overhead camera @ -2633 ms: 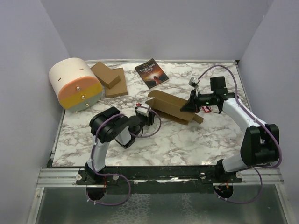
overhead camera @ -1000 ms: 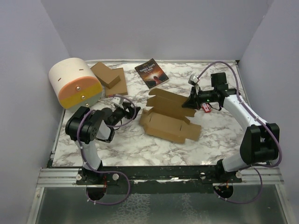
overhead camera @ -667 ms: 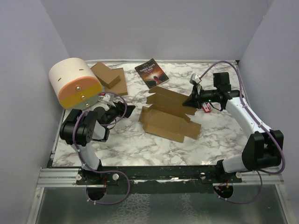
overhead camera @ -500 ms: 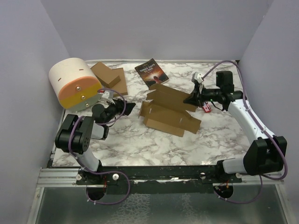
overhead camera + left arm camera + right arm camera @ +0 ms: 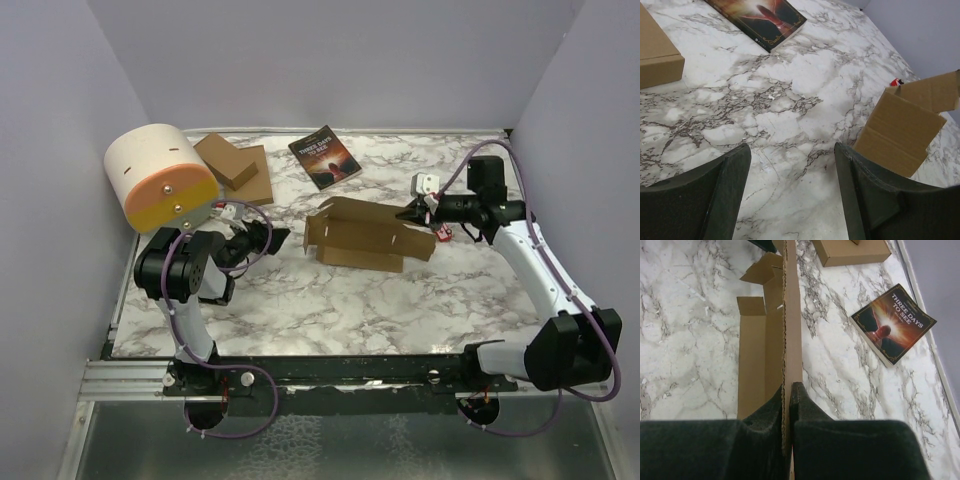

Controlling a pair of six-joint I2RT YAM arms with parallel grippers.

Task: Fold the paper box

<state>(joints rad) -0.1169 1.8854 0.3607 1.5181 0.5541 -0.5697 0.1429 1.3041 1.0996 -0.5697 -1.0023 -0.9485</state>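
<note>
Overhead view: the paper box (image 5: 365, 238) sits mid-table, its long wall raised (a second ago it lay flatter). Left wrist view: the left gripper (image 5: 791, 152) has backed off, spread wide and empty. Right wrist view: the right gripper (image 5: 788, 386) is clamped on that wall, so shaping has likely begun.
</note>
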